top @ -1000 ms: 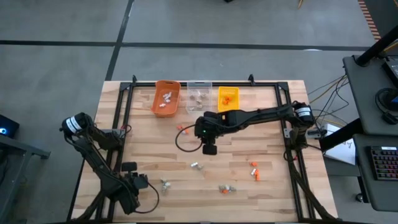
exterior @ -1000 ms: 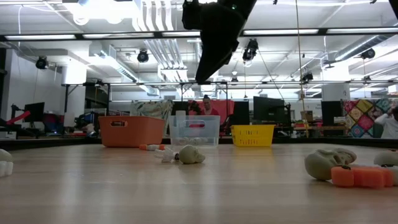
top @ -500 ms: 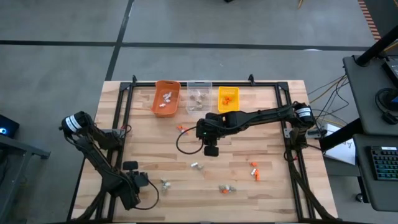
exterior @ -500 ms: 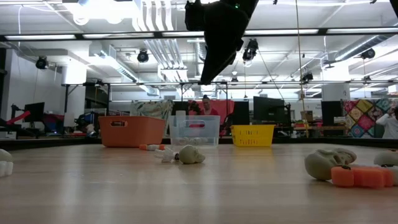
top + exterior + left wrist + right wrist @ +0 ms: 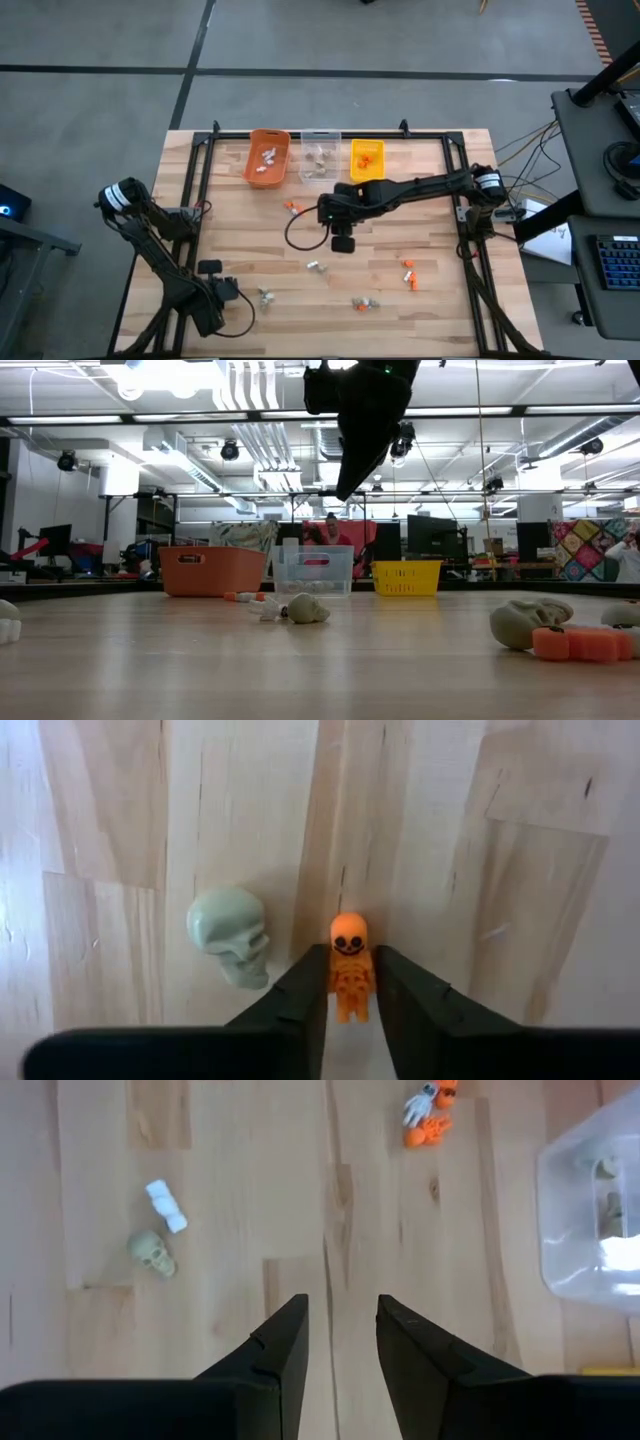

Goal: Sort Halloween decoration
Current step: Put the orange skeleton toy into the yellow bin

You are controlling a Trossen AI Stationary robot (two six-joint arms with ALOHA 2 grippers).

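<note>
In the left wrist view a small orange skeleton figure (image 5: pixel 348 970) lies flat on the wood, with my left gripper (image 5: pixel 350 1005) shut on it. A pale grey-green skull (image 5: pixel 228 946) lies just beside it, untouched. In the high view that gripper (image 5: pixel 222 292) stands near the table's near left corner and hides the figure. My right gripper (image 5: pixel 341 242) hangs open above the table's middle (image 5: pixel 342 1335), with nothing between its fingers. Below it lie another skull (image 5: pixel 152 1252), a white piece (image 5: pixel 165 1205) and orange trinkets (image 5: pixel 430 1110). My left gripper pinches the orange skeleton's body (image 5: pixel 349 988) between its two fingers, which come from above, pointing down. The fingers (image 5: pixel 305 995) stand one on each side of the body, and the head sticks out past them. The figure lies flat on the table.
Three bins stand in a row at the far edge: orange (image 5: pixel 267 158), clear (image 5: pixel 320 155) and yellow (image 5: pixel 367 158), each with trinkets inside. Loose trinkets lie at the middle (image 5: pixel 313 265), the near middle (image 5: pixel 363 303), the near right (image 5: pixel 408 272) and before the bins (image 5: pixel 292 206).
My right gripper has tipped a little, its tip swinging slightly toward the table's right edge, while it stays high above the table.
</note>
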